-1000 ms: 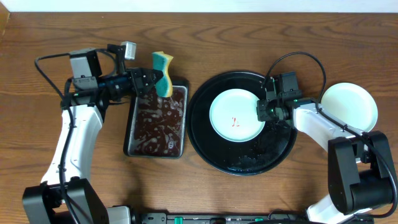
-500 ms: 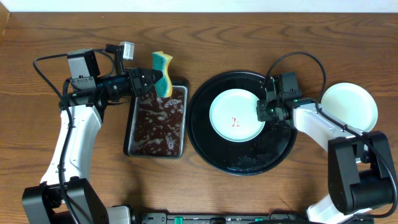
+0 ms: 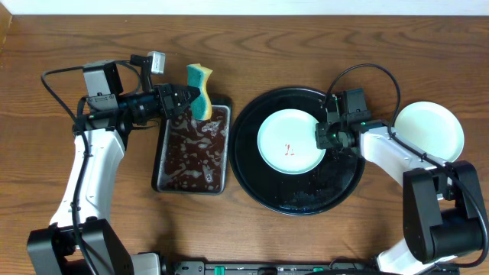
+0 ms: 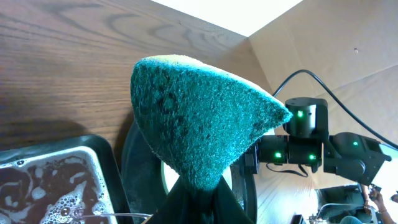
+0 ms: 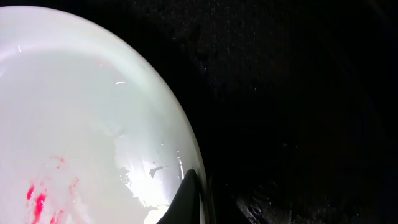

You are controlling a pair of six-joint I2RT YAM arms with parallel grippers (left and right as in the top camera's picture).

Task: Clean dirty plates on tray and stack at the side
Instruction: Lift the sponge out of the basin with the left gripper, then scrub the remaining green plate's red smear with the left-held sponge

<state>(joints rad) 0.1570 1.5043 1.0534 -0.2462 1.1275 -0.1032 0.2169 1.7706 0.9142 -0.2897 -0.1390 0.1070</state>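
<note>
Almost nothing moved vs 0.5 s ago; vs 1 s ago the left arm sits a touch further left, and only the foam pattern in the brown liquid differs. Left gripper (image 3: 195, 99) is clenched on a teal-and-yellow sponge (image 3: 200, 80), held above the far edge of the rectangular metal-rimmed tray (image 3: 158, 164), w/ the yellow side facing right. Sponge's long axis runs approx far-to-near, slightly tilted. In the left wrist view, the sponge (image 4: 199, 118) fills the centre, teal scrub face to the camera, squeezed narrow where the dark fingers (image 4: 199, 202) grip it. Pale mint round plate (image 3: 292, 141) lies flat, face up, inside the large round glossy black tray (image 3: 321, 191), a bit above the tray's centre. Being round, it has no long axis. Red smear (image 3: 289, 149) sits near the plate's middle. Right gripper (image 3: 327, 136) is at the plate's right edge, grasping the rim. In the right wrist view, one dark fingertip (image 5: 186, 193) rests on the plate (image 5: 81, 118) rim, the other isn't visible, and the wet black tray (image 5: 298, 93) shows beside it. A second pale round plate (image 3: 428, 131) rests on the brown wood table (image 3: 306, 46) right of the tray, well apart from the first; can't tell if it's one or a stack.
</note>
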